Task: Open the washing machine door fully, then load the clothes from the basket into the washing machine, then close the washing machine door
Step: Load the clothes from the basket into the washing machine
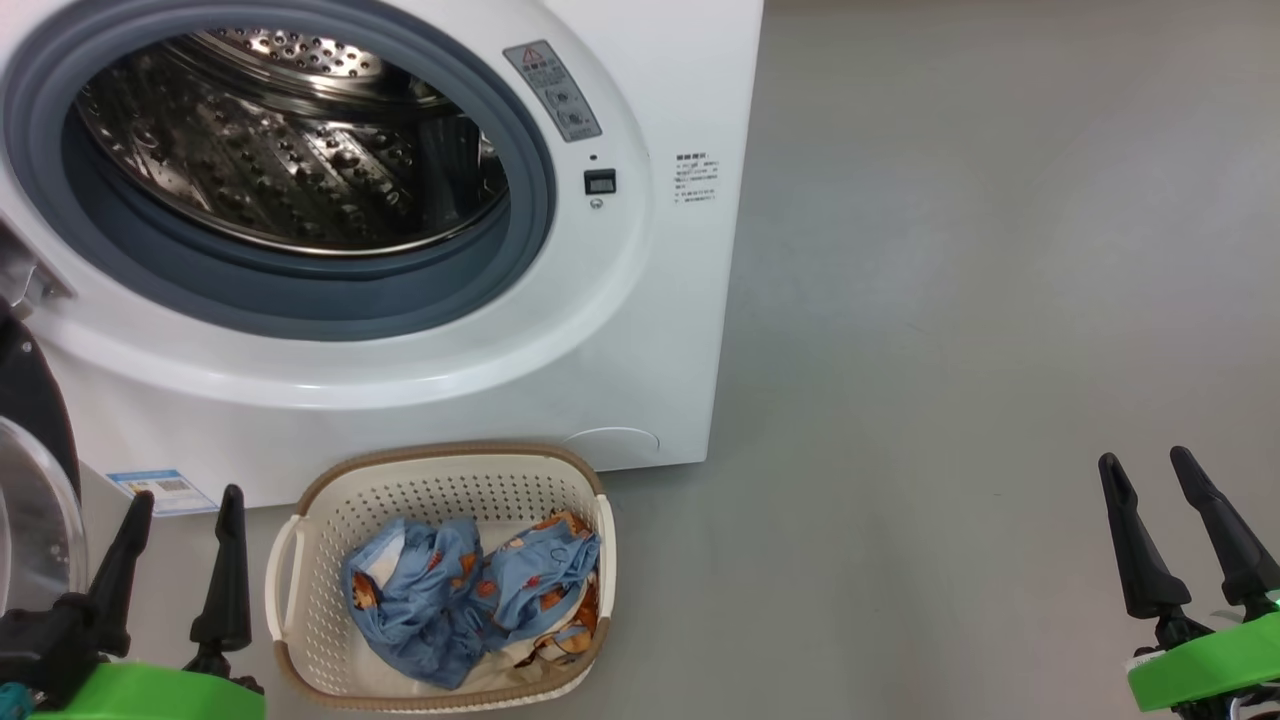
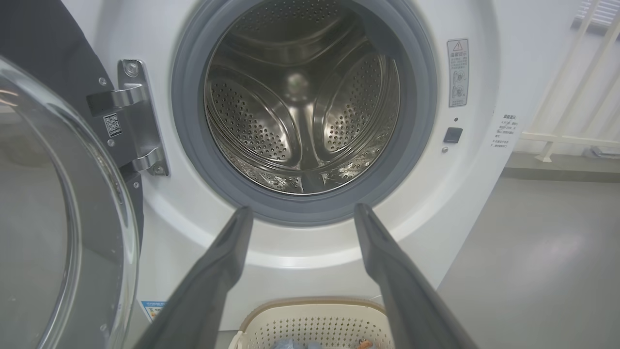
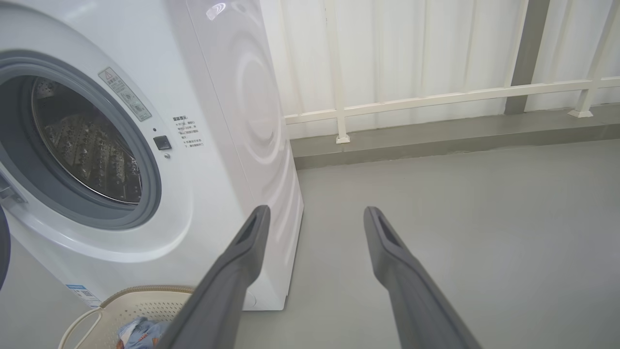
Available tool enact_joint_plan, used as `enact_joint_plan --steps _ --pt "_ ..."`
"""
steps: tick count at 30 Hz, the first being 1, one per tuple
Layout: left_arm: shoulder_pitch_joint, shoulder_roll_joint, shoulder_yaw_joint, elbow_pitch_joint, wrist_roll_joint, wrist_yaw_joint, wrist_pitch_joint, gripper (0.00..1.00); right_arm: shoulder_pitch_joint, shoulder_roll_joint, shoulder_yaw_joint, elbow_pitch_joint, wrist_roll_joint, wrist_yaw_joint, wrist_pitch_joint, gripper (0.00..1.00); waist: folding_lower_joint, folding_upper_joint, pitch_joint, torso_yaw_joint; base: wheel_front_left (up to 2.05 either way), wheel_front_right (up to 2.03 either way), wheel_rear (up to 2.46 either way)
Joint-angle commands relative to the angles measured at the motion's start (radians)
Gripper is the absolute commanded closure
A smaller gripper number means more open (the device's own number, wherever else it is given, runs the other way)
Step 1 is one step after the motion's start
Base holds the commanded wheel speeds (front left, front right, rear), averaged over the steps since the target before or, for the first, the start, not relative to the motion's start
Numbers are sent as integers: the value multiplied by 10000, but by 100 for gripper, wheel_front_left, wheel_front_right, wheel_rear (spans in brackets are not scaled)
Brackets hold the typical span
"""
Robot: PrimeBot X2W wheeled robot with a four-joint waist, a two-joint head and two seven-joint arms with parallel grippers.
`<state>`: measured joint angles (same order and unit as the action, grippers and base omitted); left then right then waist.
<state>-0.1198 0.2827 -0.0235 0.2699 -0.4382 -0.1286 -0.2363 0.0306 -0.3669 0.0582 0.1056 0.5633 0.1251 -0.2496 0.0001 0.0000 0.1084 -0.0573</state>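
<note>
The clothes [image 1: 470, 590] lie bunched in the basket [image 1: 450, 452], just right of the left end effector [image 1: 186, 500] and well left of the right end effector [image 1: 1145, 460]. Both have fingers spread wide w/ nothing between them. Risks, as I judge them: a pinch from above may catch only 1 garment or 1 fold, so the rest trails & snags the rim, or the light basket gets dragged or tipped w/ it. Fingers pushed too deep could hook the perforated wall. The washing machine door [image 1: 30, 420] stands open just left of the left end effector, so a swing of that arm could knock it partway shut. The washing machine [image 1: 600, 350] mouth sits above & beyond the left end effector. A sleeve left over the gasket [image 1: 300, 295] would get pinched at closing. The right end effector is over the floor [image 1: 950, 350], too far off to help w/o a long reach.
</note>
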Motion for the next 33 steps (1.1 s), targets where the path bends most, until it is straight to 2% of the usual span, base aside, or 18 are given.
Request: enact_joint_plan --steps 1,21,33 --pt "-263 290 289 -314 60 10 -40 0 -85 -263 126 -254 -30 56 -122 0 -1 0 18 10 77 -77 0" --pt "-290 77 -122 -77 -191 85 331 0 -303 -192 236 -272 -69 56 -122 0 -1 0 358 22 10 -10 0" --pt "-997 -358 -649 1337 -243 170 476 0 -717 -14 275 -352 -157 56 -122 0 -1 0 1161 -79 0 0 0"
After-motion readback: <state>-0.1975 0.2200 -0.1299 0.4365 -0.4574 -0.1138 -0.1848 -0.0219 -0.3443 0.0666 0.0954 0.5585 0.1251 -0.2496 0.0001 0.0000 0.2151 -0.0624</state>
